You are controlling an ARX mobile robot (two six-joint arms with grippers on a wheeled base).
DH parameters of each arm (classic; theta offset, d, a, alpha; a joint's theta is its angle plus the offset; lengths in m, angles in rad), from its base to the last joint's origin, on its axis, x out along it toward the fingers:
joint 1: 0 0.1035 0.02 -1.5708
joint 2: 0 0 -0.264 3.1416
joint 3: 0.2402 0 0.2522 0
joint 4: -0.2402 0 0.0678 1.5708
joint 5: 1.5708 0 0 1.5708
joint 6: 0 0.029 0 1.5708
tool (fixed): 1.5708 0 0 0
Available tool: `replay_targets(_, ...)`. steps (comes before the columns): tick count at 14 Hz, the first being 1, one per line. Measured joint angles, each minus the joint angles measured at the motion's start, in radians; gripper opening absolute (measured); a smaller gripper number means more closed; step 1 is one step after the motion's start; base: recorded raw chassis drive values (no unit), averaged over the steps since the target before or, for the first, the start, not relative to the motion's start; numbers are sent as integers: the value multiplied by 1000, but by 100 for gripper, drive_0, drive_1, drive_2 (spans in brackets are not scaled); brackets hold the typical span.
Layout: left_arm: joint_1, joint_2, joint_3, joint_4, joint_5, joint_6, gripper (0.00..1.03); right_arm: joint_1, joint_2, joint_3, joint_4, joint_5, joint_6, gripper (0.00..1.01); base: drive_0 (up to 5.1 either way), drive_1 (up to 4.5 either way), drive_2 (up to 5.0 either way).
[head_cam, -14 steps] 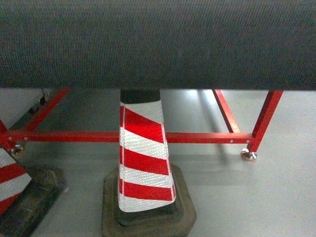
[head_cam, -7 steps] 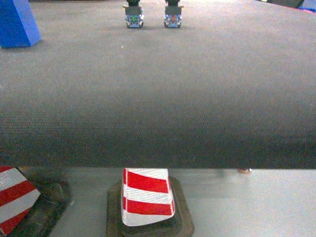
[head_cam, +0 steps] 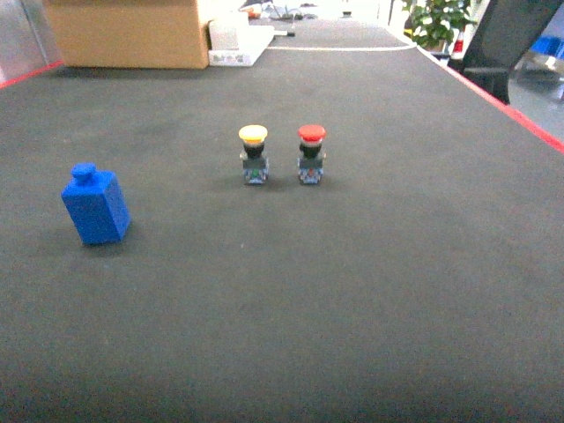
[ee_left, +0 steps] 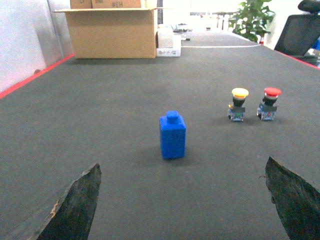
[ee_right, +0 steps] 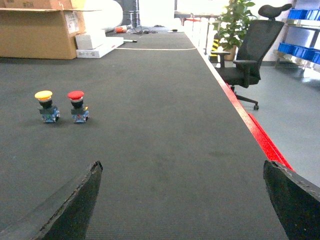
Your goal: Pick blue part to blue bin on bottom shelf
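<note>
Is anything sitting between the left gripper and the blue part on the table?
Nothing visible does. In the left wrist view the blue part stands upright on bare dark mat ahead of the open left gripper. The yellow button and red button sit off to its right.

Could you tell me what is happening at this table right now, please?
Nothing is being held yet. A blue part stands upright on the dark table mat, apart from a yellow push button and a red push button that stand side by side. The left tool is open and faces the blue part, short of it. The right tool is open too, over bare mat. A shelf with blue bins is in view.
</note>
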Motion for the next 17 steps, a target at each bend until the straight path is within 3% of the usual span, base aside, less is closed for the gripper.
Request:
replay_targets(16, 0, 0, 0, -4, 2, 0, 98, 0, 0, 0, -3, 0, 0, 98, 0, 0, 0)
replay_targets(17, -11, 8, 6, -37, -27, -8, 98, 0, 0, 0, -3, 0, 1, 98, 0, 0, 0)
